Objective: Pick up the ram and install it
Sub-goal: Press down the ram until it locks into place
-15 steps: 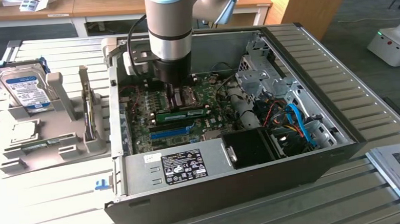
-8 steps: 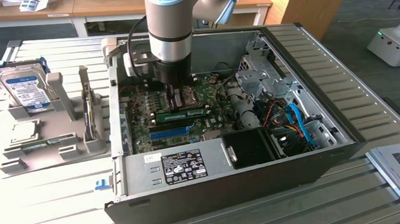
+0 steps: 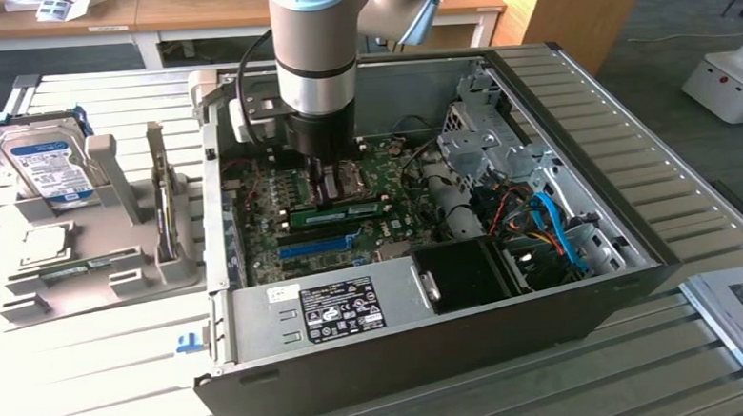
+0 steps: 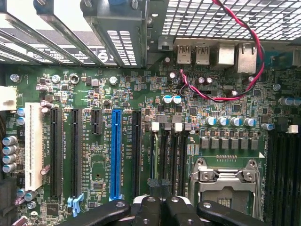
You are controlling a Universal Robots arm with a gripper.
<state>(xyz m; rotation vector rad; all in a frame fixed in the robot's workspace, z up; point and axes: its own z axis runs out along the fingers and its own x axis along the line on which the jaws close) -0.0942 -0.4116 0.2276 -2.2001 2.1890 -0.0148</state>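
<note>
Black, blunt gripper (image 4: 162,209) fingers pressed together over the green motherboard (image 4: 141,141) beside its long blue slot (image 4: 115,155).

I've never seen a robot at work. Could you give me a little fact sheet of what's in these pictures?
Setting: open black computer case on a slatted metal table
Arm: reaching down into the case, over the green motherboard
Gripper: shut, nothing seen between its fingers
Near gripper: slim green circuit-board stick on the motherboard; seated or not, cannot tell
Also on board: long blue plastic slot, metal processor socket
Outside case: hard drive upright in a grey stand
</note>
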